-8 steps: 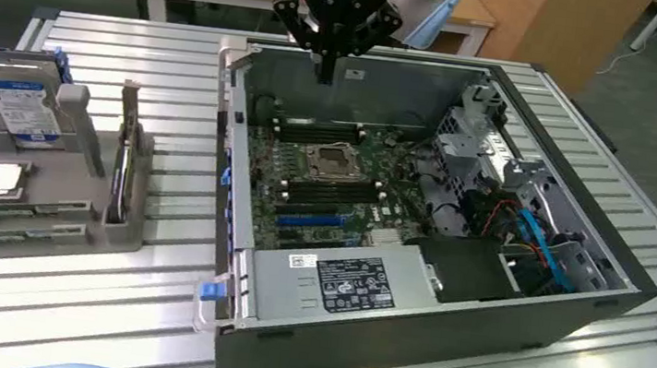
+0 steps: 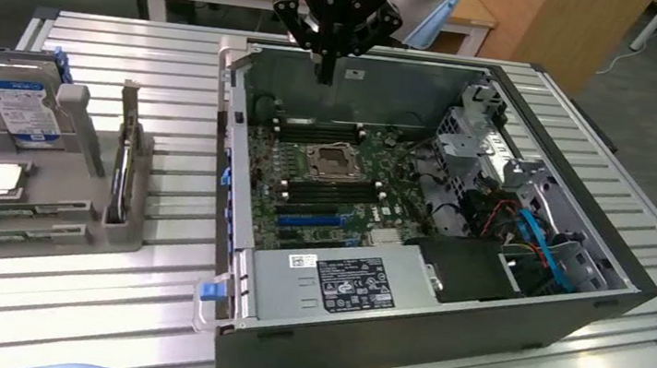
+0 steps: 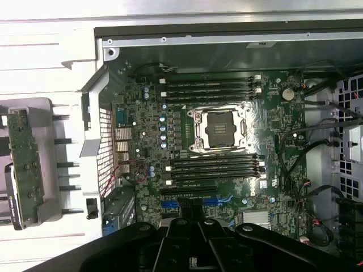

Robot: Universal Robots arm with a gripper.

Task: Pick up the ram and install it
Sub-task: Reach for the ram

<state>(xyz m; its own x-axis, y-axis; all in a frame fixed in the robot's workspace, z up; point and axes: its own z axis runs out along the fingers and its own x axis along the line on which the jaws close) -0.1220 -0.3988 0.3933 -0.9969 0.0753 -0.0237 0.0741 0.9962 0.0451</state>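
The claw point(image 2: 326, 71) is pressed together over the computer case point(image 2: 409, 351). The ram point(image 2: 123, 161) is stood edgewise in the holder point(image 2: 51, 231), exterior view's left; judged light, stiff, fragile, best gripped by its edges.

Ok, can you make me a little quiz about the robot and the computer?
1. True or false: the gripper is holding the ram stick.
2. Where is the ram stick? A) standing in the grey holder B) on the floor C) plugged into the green board
3. What big thing does the gripper hang above?

Key: 1 false, its fingers are shut on nothing. 2 A. 3 the open computer case.
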